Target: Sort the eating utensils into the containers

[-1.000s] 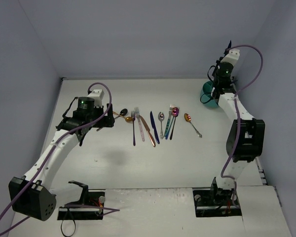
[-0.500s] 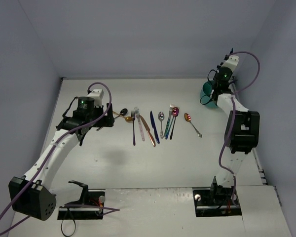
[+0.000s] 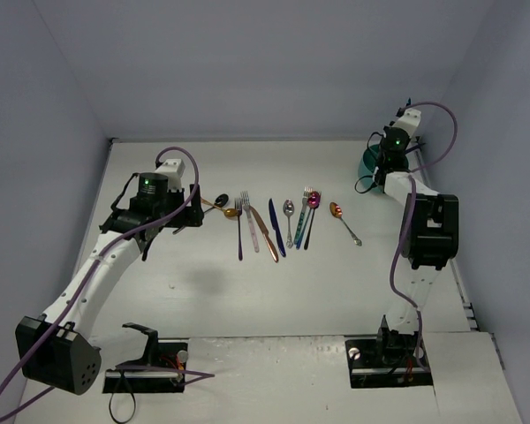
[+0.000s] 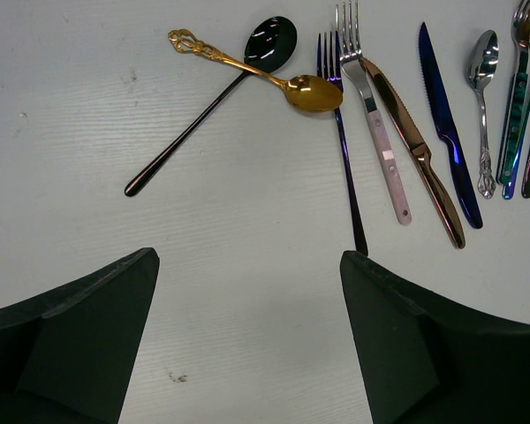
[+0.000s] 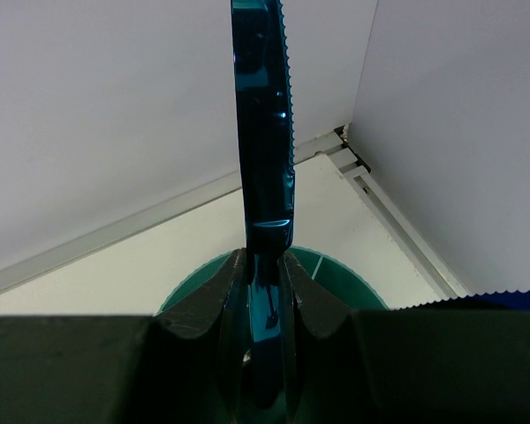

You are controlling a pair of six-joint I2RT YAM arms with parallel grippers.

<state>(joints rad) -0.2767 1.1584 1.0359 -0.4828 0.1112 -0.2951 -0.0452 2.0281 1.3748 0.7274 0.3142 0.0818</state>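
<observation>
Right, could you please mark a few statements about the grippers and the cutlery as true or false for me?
1. The right gripper is shut on a teal knife. True.
2. The left gripper holds the gold spoon. False: its jaws are open and empty, and the spoon lies on the table.
3. The gold spoon crosses the black spoon. True.
4. The copper knife stands in the teal caddy. False: it lies on the table beside the blue knife.
</observation>
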